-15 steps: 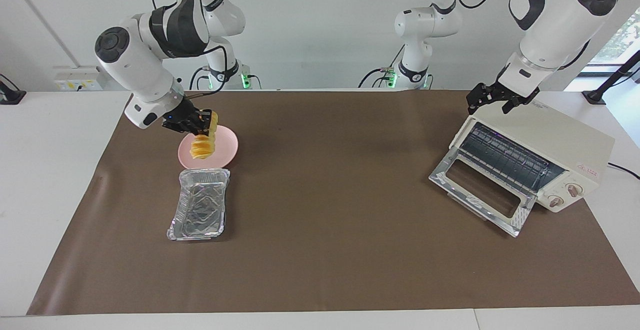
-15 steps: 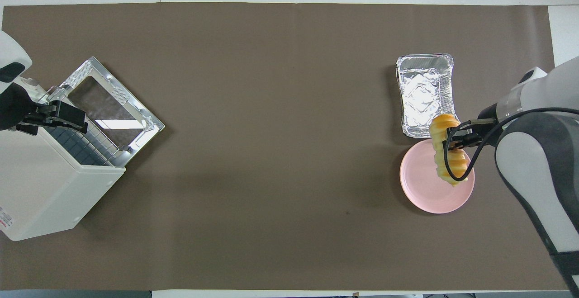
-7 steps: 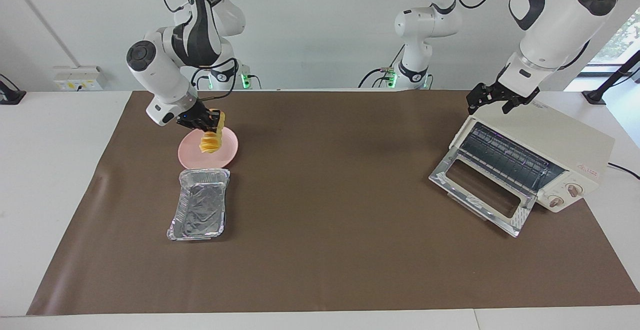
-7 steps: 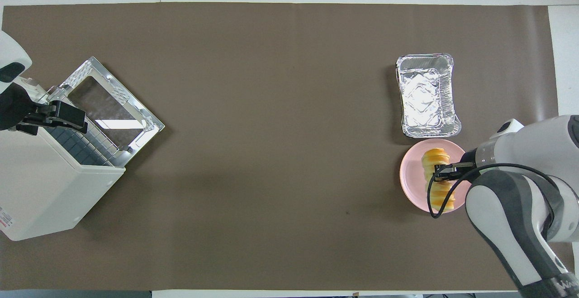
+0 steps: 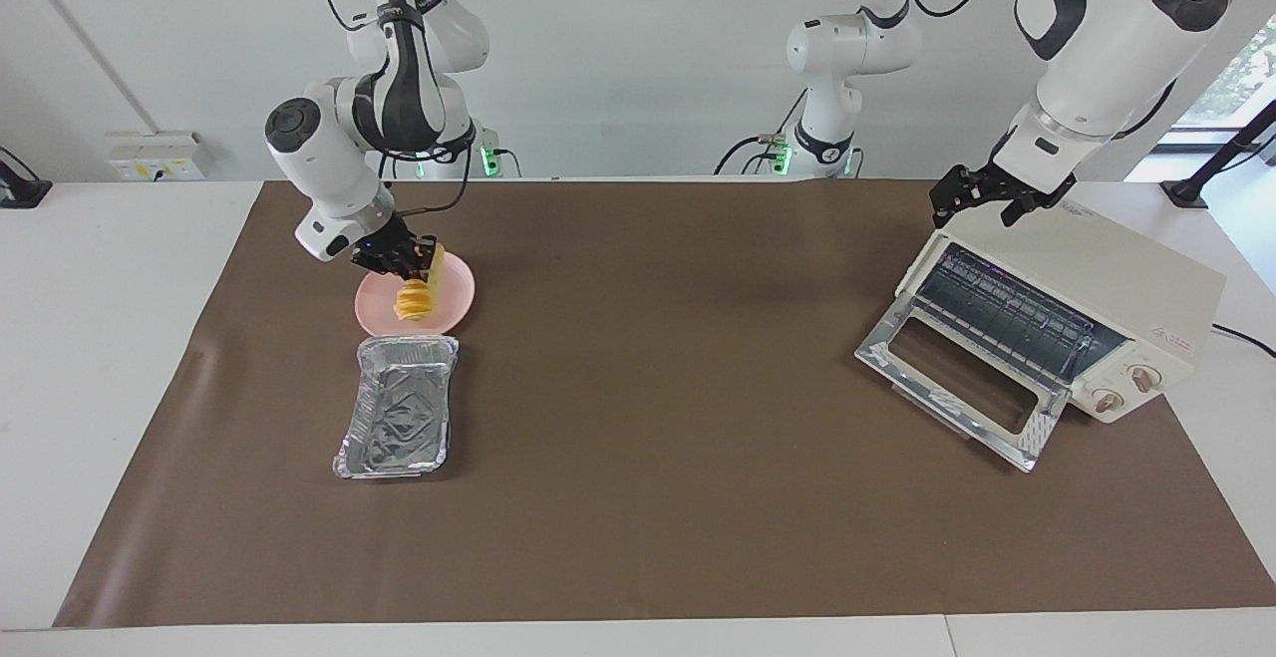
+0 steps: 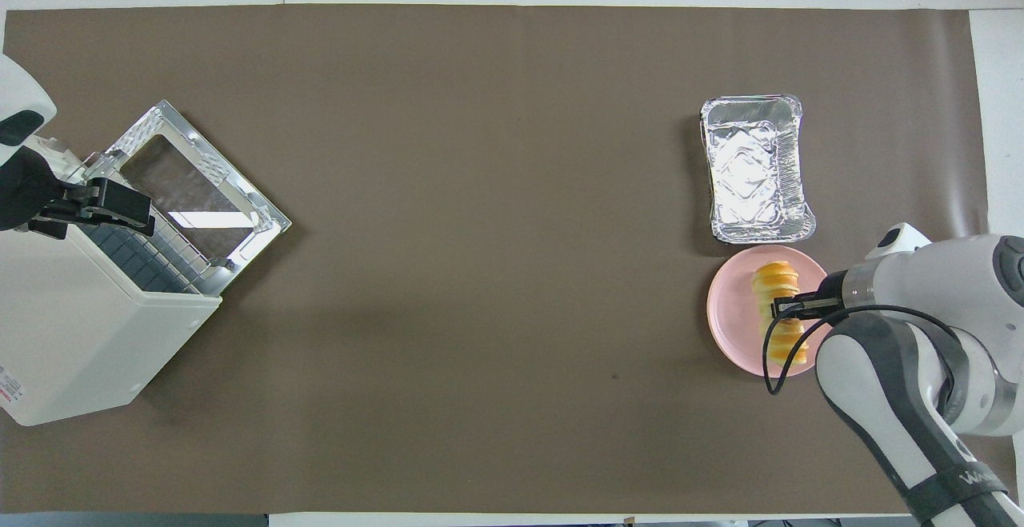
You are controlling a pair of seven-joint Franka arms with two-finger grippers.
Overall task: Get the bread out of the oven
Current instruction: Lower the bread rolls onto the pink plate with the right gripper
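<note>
Holding the bread (image 5: 416, 290) crosswise around its middle, my right claw (image 5: 407, 260) sits low over the pink plate (image 5: 451, 300), pinched narrow on the loaf. I see the bread's lower end down at the plate — whether it rests on it I cannot tell. The plate lies at the right arm's end of the desk (image 5: 658, 497), on the brown mat (image 5: 648, 388), with the crinkled foil tray (image 5: 398, 420) just beside it, farther from the robots.

My left claw (image 5: 982, 200) waits at the left arm's end, over the top edge of the oven (image 5: 1116, 288) just above its mouth — fingers spread wide, holding nothing. The oven's glass door (image 5: 962, 383) is folded down flat toward the mat, and the wire rack (image 5: 1007, 313) inside shows through the opening. Its two knobs (image 5: 1126, 390) face away from the robots.
</note>
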